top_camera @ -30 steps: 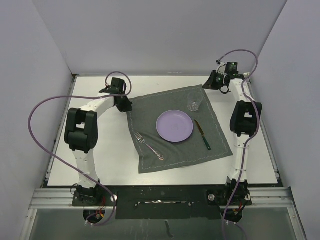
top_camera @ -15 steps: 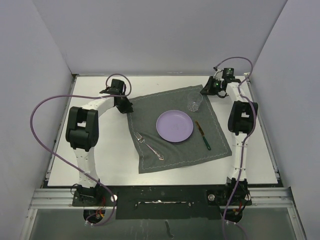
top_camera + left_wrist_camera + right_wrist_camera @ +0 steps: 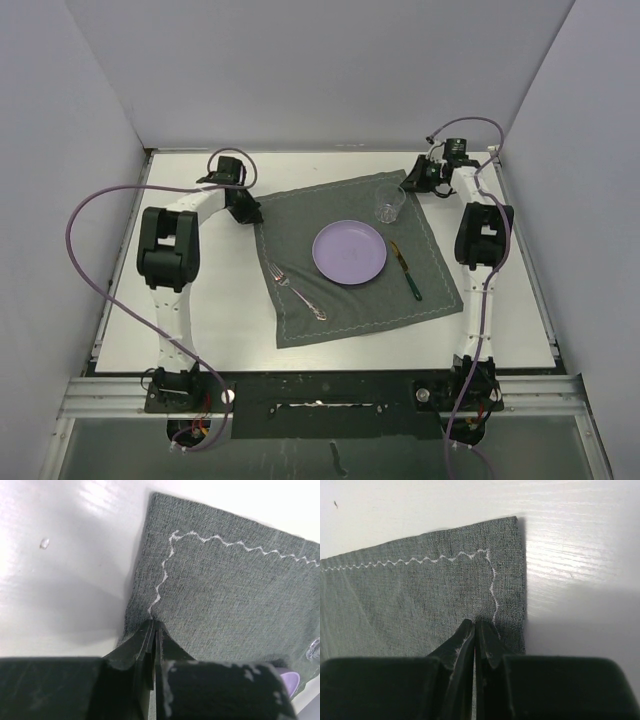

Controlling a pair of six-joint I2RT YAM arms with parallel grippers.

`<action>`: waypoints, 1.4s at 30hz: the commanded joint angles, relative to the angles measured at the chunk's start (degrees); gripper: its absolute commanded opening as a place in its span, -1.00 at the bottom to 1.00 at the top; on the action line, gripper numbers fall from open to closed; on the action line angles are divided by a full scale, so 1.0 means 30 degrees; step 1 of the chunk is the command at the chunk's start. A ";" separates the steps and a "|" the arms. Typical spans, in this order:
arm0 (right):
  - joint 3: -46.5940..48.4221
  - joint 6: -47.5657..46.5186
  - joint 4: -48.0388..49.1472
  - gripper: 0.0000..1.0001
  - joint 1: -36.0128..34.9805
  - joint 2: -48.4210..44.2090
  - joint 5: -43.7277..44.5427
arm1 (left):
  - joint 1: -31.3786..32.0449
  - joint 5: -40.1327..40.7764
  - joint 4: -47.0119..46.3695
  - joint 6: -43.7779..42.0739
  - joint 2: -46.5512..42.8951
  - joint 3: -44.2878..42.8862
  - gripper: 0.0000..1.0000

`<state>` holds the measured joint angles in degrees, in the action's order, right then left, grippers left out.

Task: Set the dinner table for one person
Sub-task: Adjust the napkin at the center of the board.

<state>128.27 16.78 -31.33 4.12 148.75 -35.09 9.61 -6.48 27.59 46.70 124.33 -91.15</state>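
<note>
From above, we see the right gripper now at the far right corner of the placemat. A second ago it hung a little higher, over about the same spot. The left gripper sits at the mat's far left corner, much where it was, though its elbow is drawn in closer. The mat itself barely shifts, and it lies skewed on the white top. On it the plate is in the middle, with the fork to its left, the knife to its right, and the glass beyond the plate on the right.

In the left wrist view, the left gripper has its jaws shut tight, tips on the grey cloth right by the zigzag stitching and just inside the edge, with bare table to the left. We cannot tell whether any fold is caught between them.

In the right wrist view, the right gripper is likewise closed, its tips down on the mat just inside the stitched corner, and nothing is visibly pinched.

We judge that the setting is all but laid. With a closed tip on each far corner, what remains looks like squaring the mat to the table — a drag that could jostle the glass.
</note>
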 commanded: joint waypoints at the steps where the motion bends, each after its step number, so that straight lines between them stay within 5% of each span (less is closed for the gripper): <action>1: 0.0838 -0.0024 0.0280 -1.00 0.0058 0.0067 0.0044 | -0.0170 -0.0298 -0.0122 -0.0238 0.1226 -0.1564 -1.00; 42: -0.0936 0.0576 -0.0062 -1.00 0.0516 -0.0925 0.4175 | -0.1093 -0.0730 0.2781 -0.2409 0.6754 -0.9777 -1.00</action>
<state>128.05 18.76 -30.89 4.58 148.44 -28.64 7.29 -9.89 34.26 41.32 140.59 -117.80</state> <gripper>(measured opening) 0.022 0.007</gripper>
